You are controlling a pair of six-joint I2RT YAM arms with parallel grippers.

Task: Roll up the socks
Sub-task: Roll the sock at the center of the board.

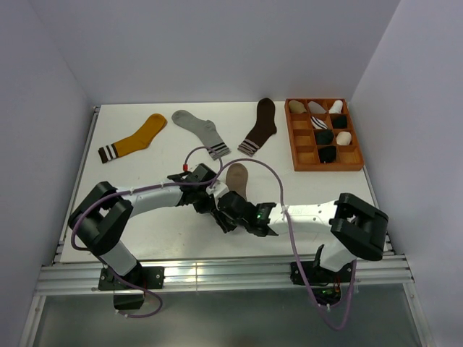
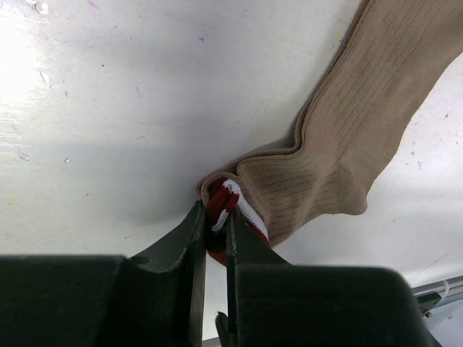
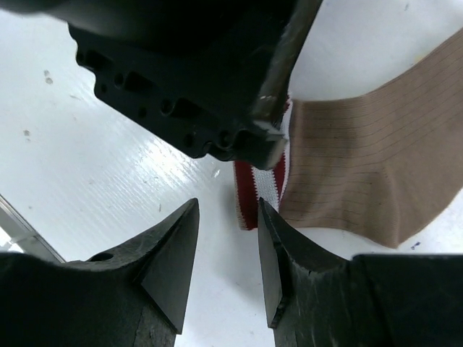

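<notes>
A taupe sock (image 1: pixel 236 176) with a maroon-and-white cuff lies mid-table. In the left wrist view my left gripper (image 2: pixel 215 213) is shut on the bunched cuff (image 2: pixel 226 201), and the taupe sock (image 2: pixel 362 123) stretches away to the upper right. My right gripper (image 3: pixel 228 208) is open just in front of the cuff (image 3: pixel 260 189), with nothing between its fingers. Its right finger (image 3: pixel 278 249) sits close beside the cuff's edge. The left gripper's black body (image 3: pixel 188 72) fills the top of that view. From above, the left gripper (image 1: pixel 211 194) and right gripper (image 1: pixel 230 210) meet at the sock's near end.
A mustard-yellow sock (image 1: pixel 141 136), a light grey sock (image 1: pixel 199 130) and a dark brown sock (image 1: pixel 260 126) lie flat along the back of the table. A wooden divided tray (image 1: pixel 323 167) holding several rolled socks stands at the back right.
</notes>
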